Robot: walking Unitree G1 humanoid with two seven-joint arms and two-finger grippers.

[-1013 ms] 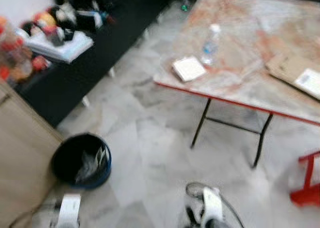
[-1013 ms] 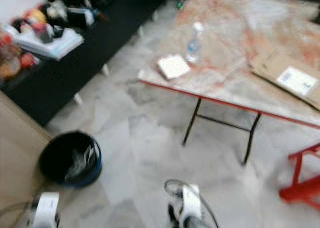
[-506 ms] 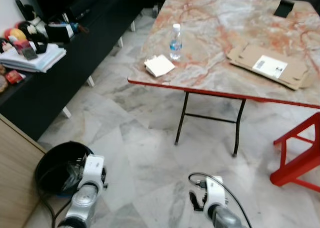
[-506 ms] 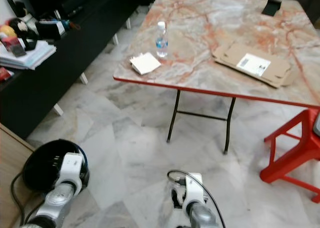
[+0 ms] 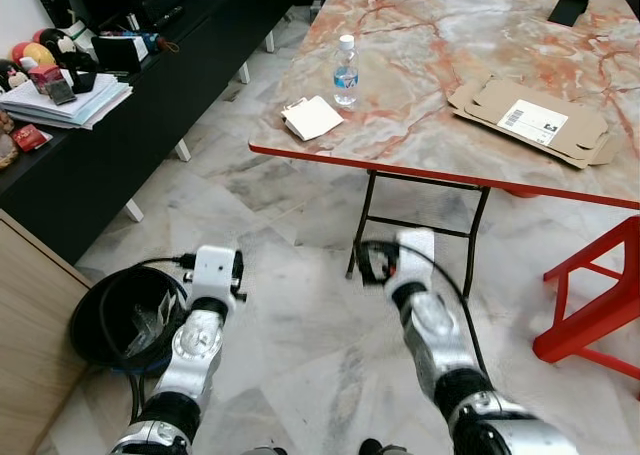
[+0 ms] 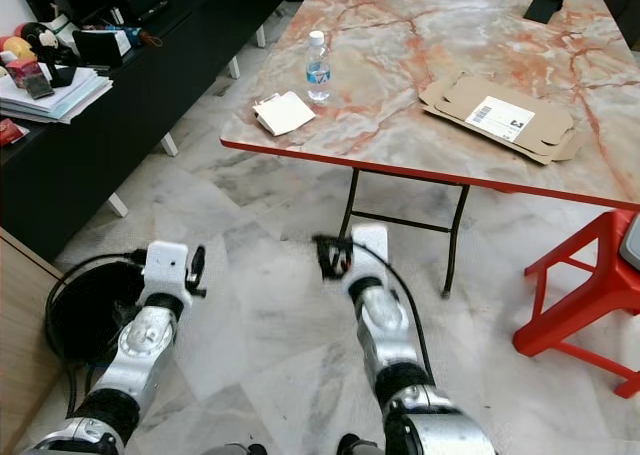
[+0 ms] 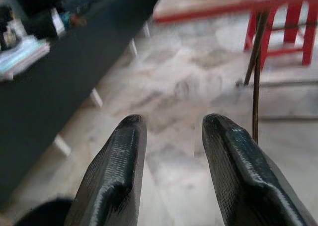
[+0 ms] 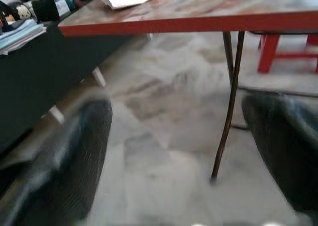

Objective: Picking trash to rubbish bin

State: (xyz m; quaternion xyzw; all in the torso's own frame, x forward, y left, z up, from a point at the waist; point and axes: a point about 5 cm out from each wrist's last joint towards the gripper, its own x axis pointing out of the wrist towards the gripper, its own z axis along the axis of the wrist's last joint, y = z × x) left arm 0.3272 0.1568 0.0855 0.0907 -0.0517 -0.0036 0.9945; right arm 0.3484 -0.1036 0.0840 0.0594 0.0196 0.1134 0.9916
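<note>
Bottle (image 5: pixel 345 72): clear plastic water bottle, blue label, white cap; upright on marble-patterned table (image 5: pixel 430 95), near its left front corner; long axis vertical, cap up.
Paper (image 5: pixel 311 118): white folded sheet, flat on table just beside bottle, close to red edge.
Cardboard (image 5: pixel 530 131): flattened box with white label, farther right on table, well apart from bottle.
Rubbish bin (image 5: pixel 125 320): black, on floor at left, trash inside.
Left gripper (image 7: pixel 171 151): fingers slightly parted, empty, above floor near bin.
Right gripper (image 8: pixel 179 136): fingers spread wide, empty, raised before table legs.
Stool (image 5: pixel 595 305): red, at right.
</note>
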